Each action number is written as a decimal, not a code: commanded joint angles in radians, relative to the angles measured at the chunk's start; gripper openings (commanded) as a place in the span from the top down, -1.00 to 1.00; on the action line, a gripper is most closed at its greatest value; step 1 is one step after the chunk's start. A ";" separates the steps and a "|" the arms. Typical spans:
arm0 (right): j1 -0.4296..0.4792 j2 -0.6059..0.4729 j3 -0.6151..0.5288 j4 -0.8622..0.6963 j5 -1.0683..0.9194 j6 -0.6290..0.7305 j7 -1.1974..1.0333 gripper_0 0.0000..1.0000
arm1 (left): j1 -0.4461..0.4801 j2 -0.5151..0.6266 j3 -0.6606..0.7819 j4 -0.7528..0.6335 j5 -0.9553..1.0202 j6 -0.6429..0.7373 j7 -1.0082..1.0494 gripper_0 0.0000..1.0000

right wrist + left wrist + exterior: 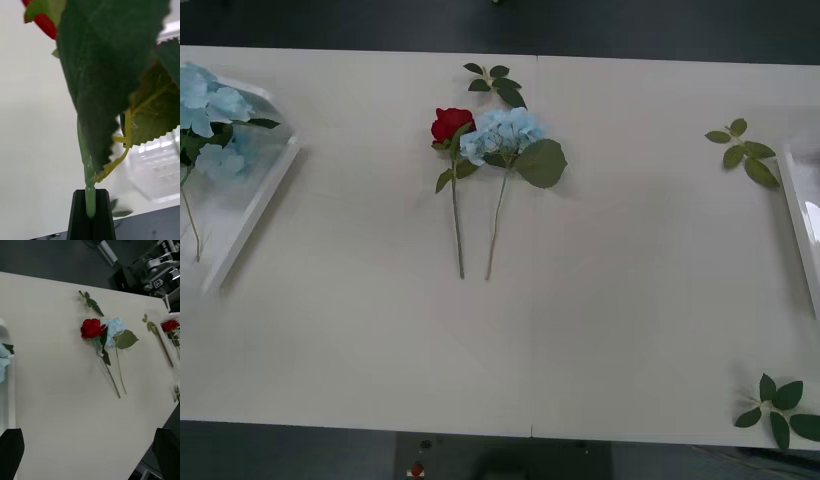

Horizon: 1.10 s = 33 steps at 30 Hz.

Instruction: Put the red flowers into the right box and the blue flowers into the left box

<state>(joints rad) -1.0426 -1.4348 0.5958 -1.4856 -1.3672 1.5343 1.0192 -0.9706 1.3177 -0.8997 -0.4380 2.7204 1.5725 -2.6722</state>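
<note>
One red flower [450, 123] lies mid-table, its bloom touching a blue flower [505, 132] just to its right; the left wrist view shows the same red flower [92, 328] and blue flower [114, 327]. More blue flowers [205, 115] lie in the left box [255, 210]. My right gripper [90, 210] is shut on the green stem [89, 187] of another red flower [45, 24], whose big leaves hide much of the right box [157, 165] beyond. That held bloom [169, 325] hangs by the right box [165, 341]. My left gripper [88, 438] is open, above the table's near left.
Bare leaf sprigs lie at the back middle [495, 82], beside the right box [802, 215] at the back right [742, 150], and at the front right corner [780, 405]. The table's front edge runs along the bottom of the front view.
</note>
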 commanded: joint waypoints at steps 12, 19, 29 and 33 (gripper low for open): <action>0.041 0.063 -0.010 0.622 0.214 -0.155 0.618 1.00 | 0.099 -0.077 0.157 -0.403 -0.016 -0.197 0.044 -1.00; 0.101 0.125 -0.010 0.801 0.220 -0.364 0.794 1.00 | 0.113 -0.077 0.157 -0.611 -0.197 -0.367 0.153 -1.00; 0.219 0.211 -0.010 0.927 0.257 -0.628 0.938 1.00 | 0.115 -0.112 0.148 -0.858 -0.403 -0.531 0.400 -1.00; 0.227 0.229 -0.010 0.963 0.250 -0.672 0.981 1.00 | 0.115 -0.127 0.120 -0.943 -0.453 -0.618 0.472 -1.00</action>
<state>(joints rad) -0.8023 -1.1983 0.5960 -0.5379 -1.1116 0.8749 1.9636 -0.8419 1.1916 -0.7627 -1.3264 2.2838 0.9926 -2.2809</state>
